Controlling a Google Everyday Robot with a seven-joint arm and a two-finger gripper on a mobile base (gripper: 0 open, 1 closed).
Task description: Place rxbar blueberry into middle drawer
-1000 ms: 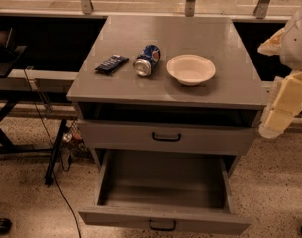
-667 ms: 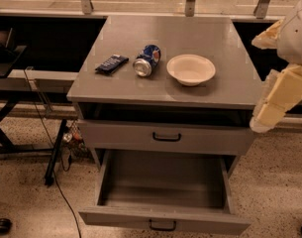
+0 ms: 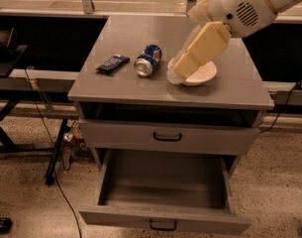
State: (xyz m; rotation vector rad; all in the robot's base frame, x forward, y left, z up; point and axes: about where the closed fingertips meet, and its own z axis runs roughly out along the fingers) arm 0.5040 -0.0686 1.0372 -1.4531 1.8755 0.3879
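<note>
The tool seemingly hovers right of rxbar blueberry.

Rxbar flat atop (drawer open)

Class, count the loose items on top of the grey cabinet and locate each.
3: the rxbar blueberry at the left, the soda can in the middle, the white bowl at right, partly behind the gripper. The arm may hide more.
</note>
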